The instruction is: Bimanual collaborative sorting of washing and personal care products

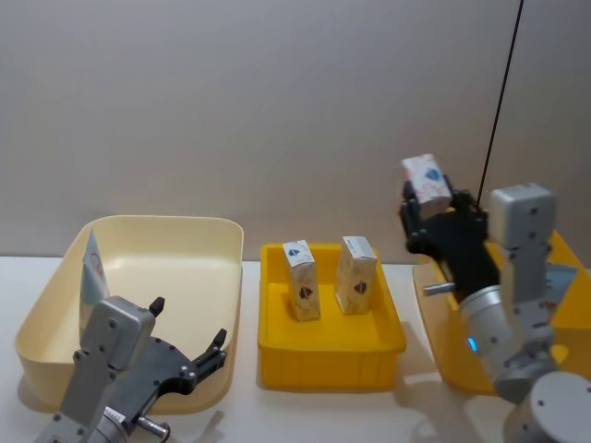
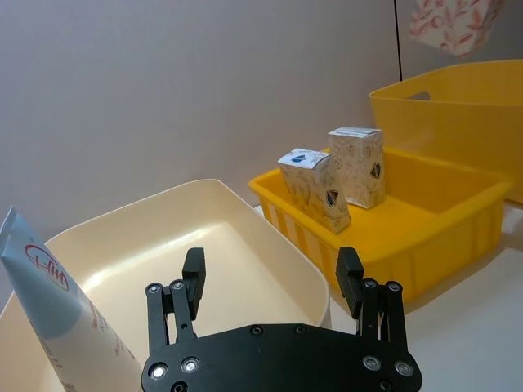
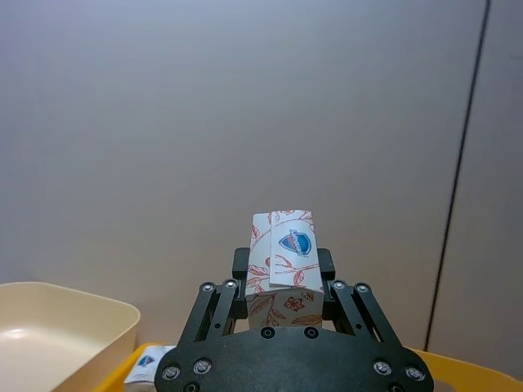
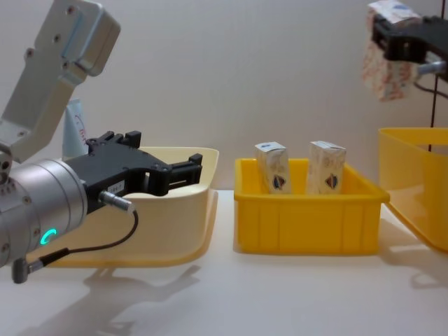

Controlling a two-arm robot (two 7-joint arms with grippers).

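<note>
Looking across the worktop (image 1: 323,415), you see three bins in a row: a cream bin (image 1: 185,231) on the robot's left, a small yellow bin (image 1: 328,346) in the middle, and a larger yellow bin (image 4: 413,182) on the right. Your right tool (image 1: 434,208) is raised above the larger yellow bin, its fingers pinching a white carton (image 1: 427,178) with a red leaf print and a blue emblem; in the right wrist view the same carton (image 3: 284,269) stands upright between the fingers. Your left tool (image 1: 189,346) hovers over the near part of the cream bin with its fingers spread and nothing between them, as the left wrist view (image 2: 270,282) confirms. One light-blue tube (image 1: 92,268) leans against the cream bin's left wall, crimped end up. Two more cartons sit in the small yellow bin: the left carton (image 1: 301,280) tilts slightly, while the right carton (image 1: 356,274) stands upright just beside it.
</note>
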